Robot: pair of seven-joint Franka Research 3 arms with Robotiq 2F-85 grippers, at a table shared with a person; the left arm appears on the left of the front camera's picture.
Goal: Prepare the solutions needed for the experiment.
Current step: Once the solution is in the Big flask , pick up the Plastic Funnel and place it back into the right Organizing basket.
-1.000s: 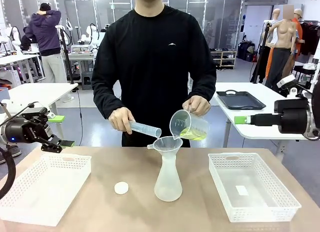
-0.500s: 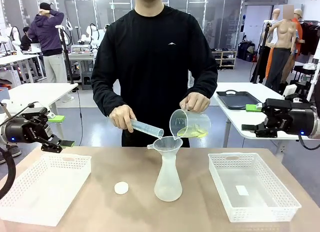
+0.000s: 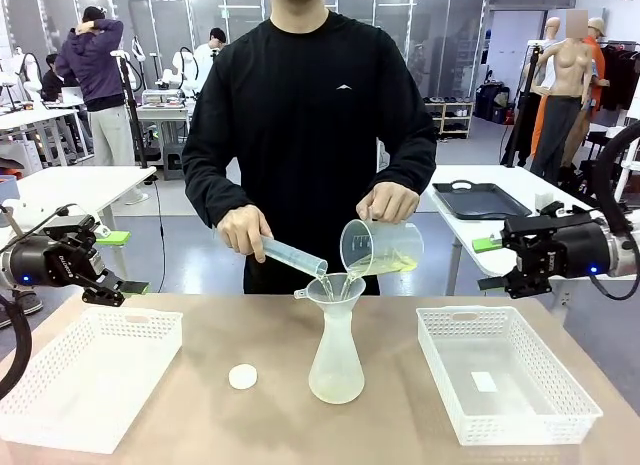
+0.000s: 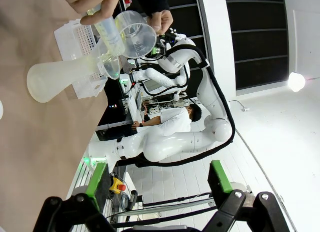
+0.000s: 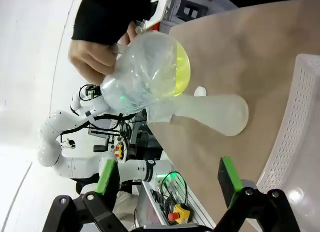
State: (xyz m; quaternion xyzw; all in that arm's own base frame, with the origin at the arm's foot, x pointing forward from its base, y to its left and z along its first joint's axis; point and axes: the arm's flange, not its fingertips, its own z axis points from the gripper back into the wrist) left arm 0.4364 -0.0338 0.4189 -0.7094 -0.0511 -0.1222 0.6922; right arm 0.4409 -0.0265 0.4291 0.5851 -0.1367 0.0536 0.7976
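A person across the table tips a clear beaker [image 3: 380, 247] holding the yellow-green solution [image 3: 392, 266] and a measuring cylinder [image 3: 292, 255] into a funnel [image 3: 335, 288]. The funnel sits on a translucent conical flask [image 3: 336, 360] at the table's middle. My left gripper [image 3: 122, 263] hovers open at the far left, above the left basket's corner. My right gripper [image 3: 490, 263] hangs open at the right, beyond the right basket. The left wrist view shows the flask [image 4: 50, 82] sideways beyond the open left gripper [image 4: 157, 179]. The right wrist view shows the solution [image 5: 182, 70] in the beaker and the flask [image 5: 215, 112] beyond the open right gripper [image 5: 167, 179].
A white mesh basket [image 3: 85, 380] stands at the front left, and another [image 3: 505, 385] at the front right with a white slip in it. A small white round cap [image 3: 242, 376] lies left of the flask. The person's arms reach over the table's centre.
The right gripper has moved lower, turning at the wrist. The person tipped the beaker and cylinder further, and liquid now runs into the funnel. The left arm stays still.
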